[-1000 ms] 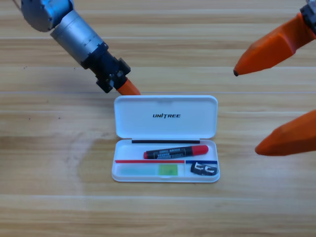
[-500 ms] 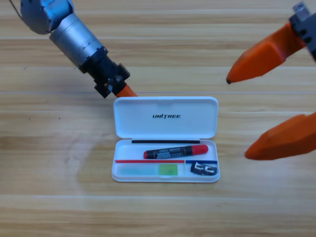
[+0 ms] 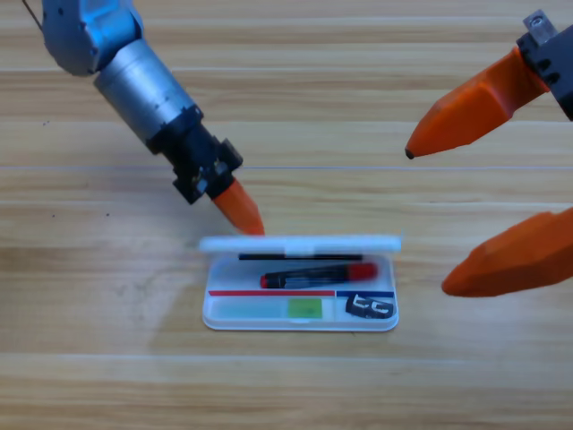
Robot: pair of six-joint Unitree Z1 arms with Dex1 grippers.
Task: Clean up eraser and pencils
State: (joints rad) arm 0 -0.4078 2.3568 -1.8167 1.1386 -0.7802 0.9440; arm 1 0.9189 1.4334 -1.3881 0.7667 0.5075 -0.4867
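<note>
On the wooden table (image 3: 89, 376), the left gripper (image 3: 242, 210), jaws seemingly together, tips the case lid (image 3: 300, 243) over the pencil and eraser (image 3: 370, 307); the lid looks light, stiff and best pushed at its edge. The right gripper (image 3: 448, 215) waits agape.

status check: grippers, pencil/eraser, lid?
Left gripper at the lid's back edge, lid tipped up edge-on. Right gripper open, waiting right of case. Black pencil, green square, eraser inside. Nothing in the way.

The left arm slants down from the upper left corner, its left claw (image 3: 240, 210) pointing down and to the right. The right claw (image 3: 428, 219) waits at the right edge, both jaws spread wide apart.
</note>
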